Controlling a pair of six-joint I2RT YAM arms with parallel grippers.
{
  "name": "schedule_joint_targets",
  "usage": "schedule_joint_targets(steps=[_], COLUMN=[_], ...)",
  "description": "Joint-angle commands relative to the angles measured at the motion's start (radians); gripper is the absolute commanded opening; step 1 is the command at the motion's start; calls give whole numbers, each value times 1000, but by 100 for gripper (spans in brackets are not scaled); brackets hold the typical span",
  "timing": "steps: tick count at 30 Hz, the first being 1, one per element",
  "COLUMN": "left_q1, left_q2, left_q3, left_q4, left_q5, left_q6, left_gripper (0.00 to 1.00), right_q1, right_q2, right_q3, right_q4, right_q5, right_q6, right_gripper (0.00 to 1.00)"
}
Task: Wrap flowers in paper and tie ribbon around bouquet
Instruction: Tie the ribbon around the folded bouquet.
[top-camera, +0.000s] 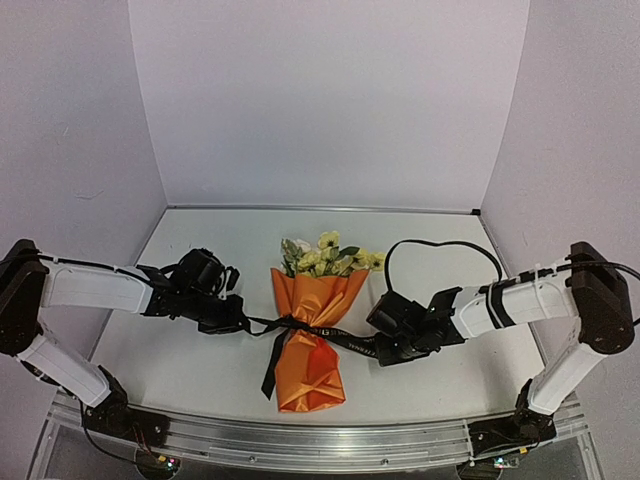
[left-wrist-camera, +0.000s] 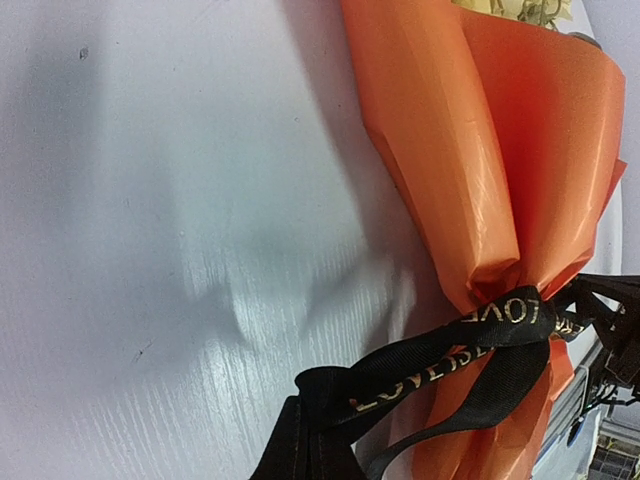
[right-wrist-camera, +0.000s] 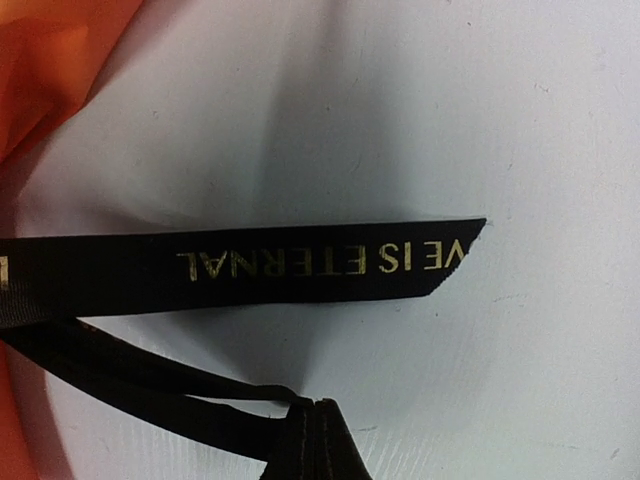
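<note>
The bouquet (top-camera: 308, 345) lies mid-table, an orange paper (top-camera: 312, 375) cone with yellow-cream flowers (top-camera: 328, 256) at its far end. A black ribbon (top-camera: 305, 328) with gold lettering circles its waist, one tail (top-camera: 271, 368) trailing toward me. My left gripper (top-camera: 241, 323) is shut on the ribbon just left of the cone. My right gripper (top-camera: 379, 347) is shut on a ribbon strand on the right. In the left wrist view the gripper (left-wrist-camera: 318, 415) pinches the ribbon (left-wrist-camera: 450, 350) beside the paper (left-wrist-camera: 470, 150). In the right wrist view the gripper (right-wrist-camera: 318, 408) clamps a strand below the lettered tail (right-wrist-camera: 300, 262).
White walls close in the white table (top-camera: 200, 240) at the back and both sides. A black cable (top-camera: 440, 244) loops over the table behind the right arm. An aluminium rail (top-camera: 320, 440) runs along the near edge between the arm bases.
</note>
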Motion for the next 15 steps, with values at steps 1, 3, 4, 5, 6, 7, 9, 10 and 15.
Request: schedule_joint_targets(steps=[1,3,4,5,6,7,9,10,15], left_q1=[-5,-17,-22,-24,-28,-32,-38,-39,-39], left_q2=[-12,-6,-3,-2,-2,-4,-11,-17,-55], left_q3=[18,24,26,29,31,33,36,37,25], left_q4=[-34,-34,-33,-34,-34,-34,-38,-42,-40], left_q5=[-52,-52,-52,-53,-53,-55,-63,-67,-90], left_q6=[28,31,33,36,37,37,37,37,34], left_gripper=[0,0,0,1,3,4,10,14,27], right_q1=[-16,-14,-13,-13,-13,-13,-13,-13,-13], right_q2=[8,2,-2,-5,-9,-13,-23,-30,-66], right_q3=[22,28,33,36,38,40,42,42,40], right_q4=[-144,-138,-138,-137,-137,-137,-138,-137,-137], right_q5=[-36,-49,-53,-55,-56,-56,-57,-57,-61], right_q6=[24,29,31,31,32,30,29,29,32], right_gripper=[5,10,13,17,21,24,32,34,51])
